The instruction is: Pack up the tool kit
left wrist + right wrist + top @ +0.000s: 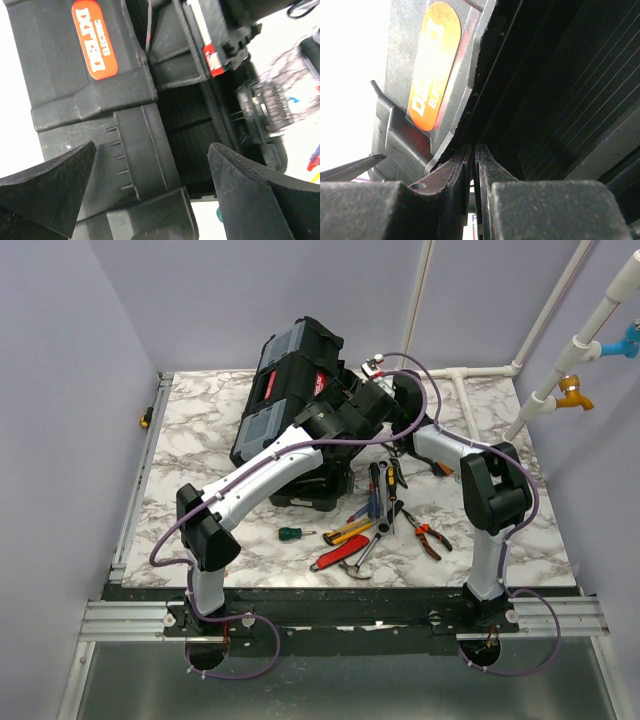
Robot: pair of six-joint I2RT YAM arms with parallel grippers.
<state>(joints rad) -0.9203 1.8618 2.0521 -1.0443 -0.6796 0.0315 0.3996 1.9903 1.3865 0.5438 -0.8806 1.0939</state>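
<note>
Right fingers (447,172) sit narrow, seemingly pinching the raised lid (432,65) by its rim, toolbox (290,410) toward the table (200,430) back, left fingers (50,185) wide and clear, so we judge this thin hold may slip and slam the lid before the loose tools (375,520) in front go in.

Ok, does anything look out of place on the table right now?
Yes. The toolbox sits skewed to the table edges with its lid tilted up at a slant. The hand tools lie loose in a jumble on the table in front of it, and one small screwdriver lies apart to their left.
</note>
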